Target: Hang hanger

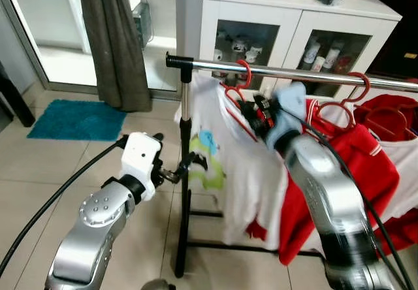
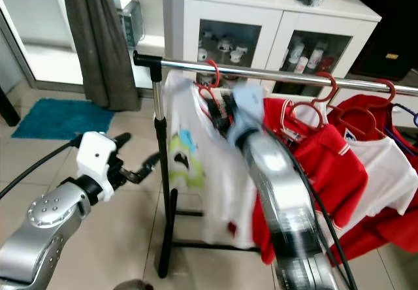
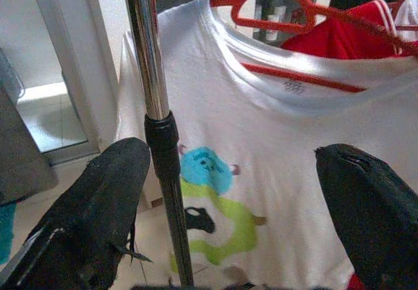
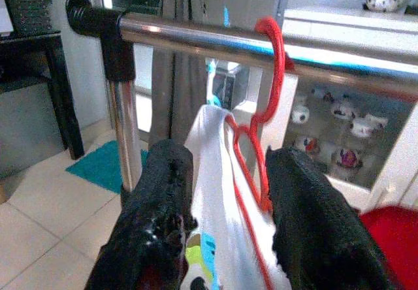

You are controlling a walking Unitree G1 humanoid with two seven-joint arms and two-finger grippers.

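A red hanger carrying a white T-shirt with a cartoon print has its hook over the chrome rail, near the rail's left end. My right gripper is raised just below the hook, at the hanger's neck. In the right wrist view its fingers stand open on either side of the red wire. My left gripper is lower and open, beside the rack's upright pole, facing the shirt's print.
More red hangers with red and white clothes fill the rail to the right. A white glass-door cabinet stands behind the rack. A dark curtain and a teal mat are at the left. The rack's black base rests on the tiles.
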